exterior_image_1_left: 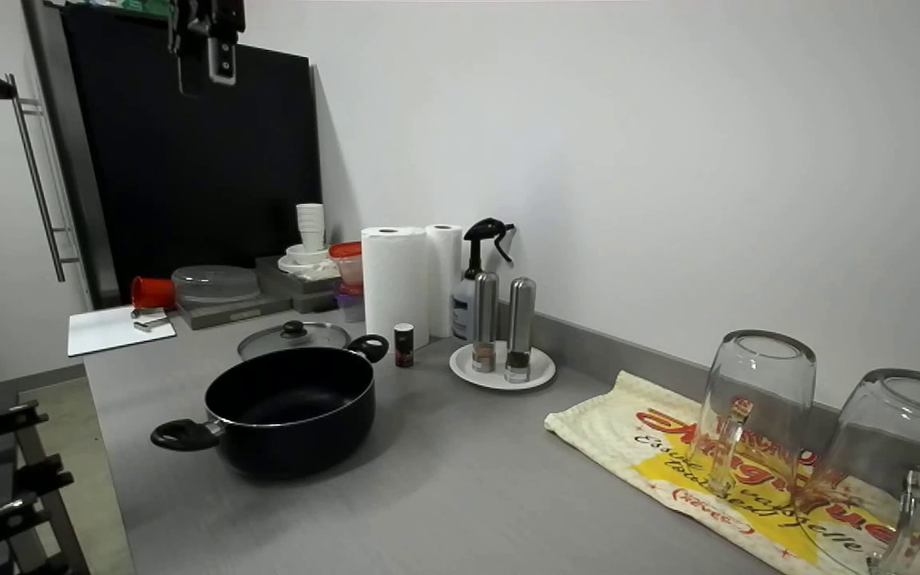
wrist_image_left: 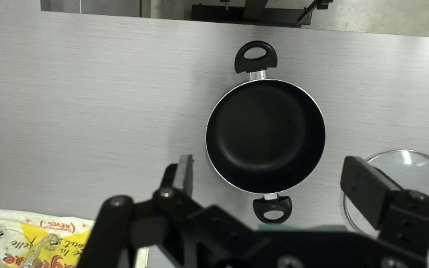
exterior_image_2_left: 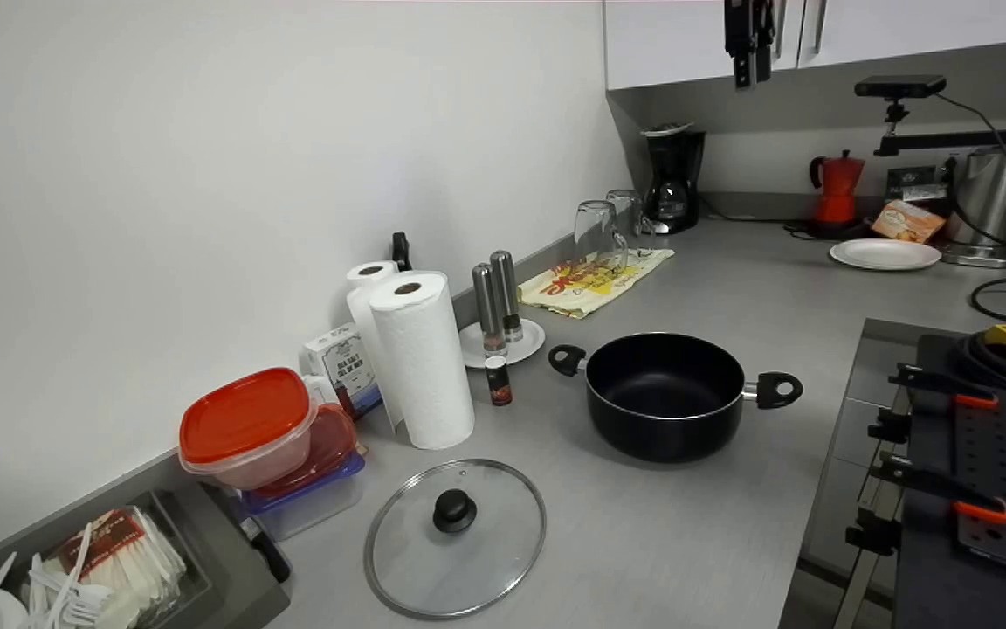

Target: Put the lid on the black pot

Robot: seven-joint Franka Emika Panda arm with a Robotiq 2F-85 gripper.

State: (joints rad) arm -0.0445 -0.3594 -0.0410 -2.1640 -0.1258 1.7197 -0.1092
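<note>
Nearest the wrist camera is the black two-fingered tool (wrist_image_left: pixel 268 175), its fingers standing wide apart; in both exterior views it hangs high above the smooth grey counter (exterior_image_2_left: pixel 643 533). The wide, low, round matte-black pot with two loop handles (exterior_image_2_left: pixel 664 437) sits upright on the counter, its black inside showing. The round, flat see-through glass lid with a thin metal rim and dark knob (exterior_image_2_left: pixel 458 546) lies knob up on the counter, near the pot but apart from it; in the wrist view a finger covers part of it. Two white paper towel rolls (exterior_image_2_left: pixel 423 376) stand near the lid, with a small dark cylindrical shaker with a white cap (exterior_image_2_left: pixel 499 384) close by. Two tall steel-topped grinders (exterior_image_1_left: pixel 521 319) stand on a round white plate (exterior_image_1_left: pixel 544 367). Two upturned clear glass mugs (exterior_image_1_left: pixel 750 391) rest on a cream cloth with red and yellow print (exterior_image_1_left: pixel 616 415).
</note>
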